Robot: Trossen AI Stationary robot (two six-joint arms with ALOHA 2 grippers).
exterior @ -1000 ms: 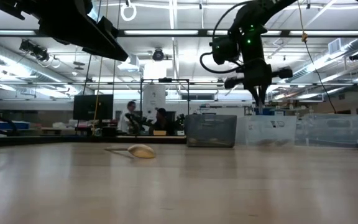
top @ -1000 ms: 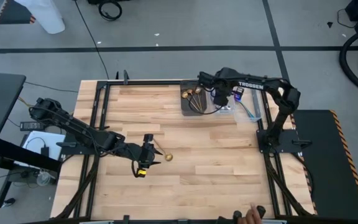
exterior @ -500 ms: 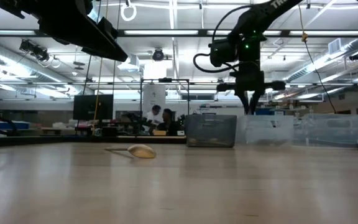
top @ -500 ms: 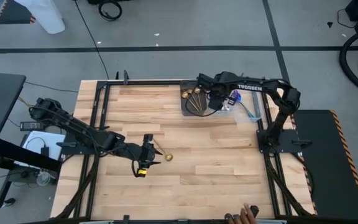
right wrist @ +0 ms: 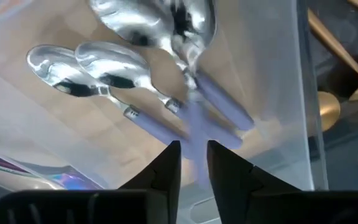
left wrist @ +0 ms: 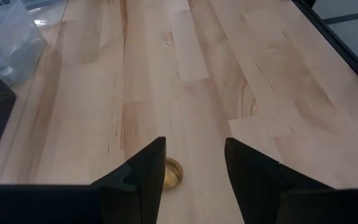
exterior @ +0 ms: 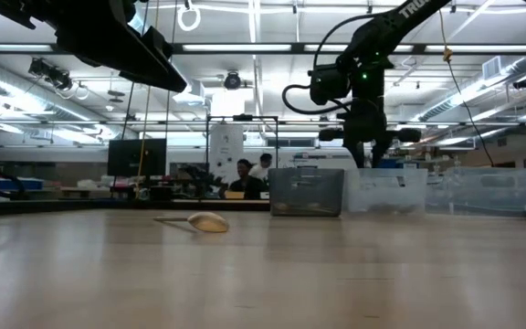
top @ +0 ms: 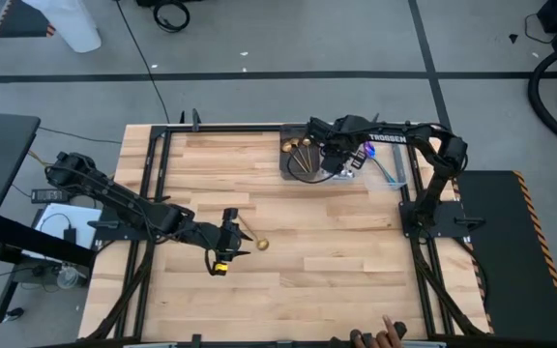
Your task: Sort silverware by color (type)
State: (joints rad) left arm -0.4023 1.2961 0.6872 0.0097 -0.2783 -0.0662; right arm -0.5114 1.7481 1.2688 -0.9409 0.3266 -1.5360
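**Nearly sorted, with one gold spoon still loose on the table**

Most of the silverware already sits in the bins at the upper right of the high view: gold pieces (top: pixel 304 155) in the dark bin (top: pixel 288 170), blue-handled spoons (right wrist: pixel 143 93) in the clear bin (top: pixel 380 172) beside it. The right gripper (top: pixel 341 158) hangs over those bins, fingers slightly parted and just letting go of a blue-handled spoon into the clear bin. A single gold spoon (top: pixel 256 242) lies loose at centre-left. The left gripper (top: pixel 227 242) waits just beside it, fingers spread and empty. I'd judge that spoon is the last piece to move.
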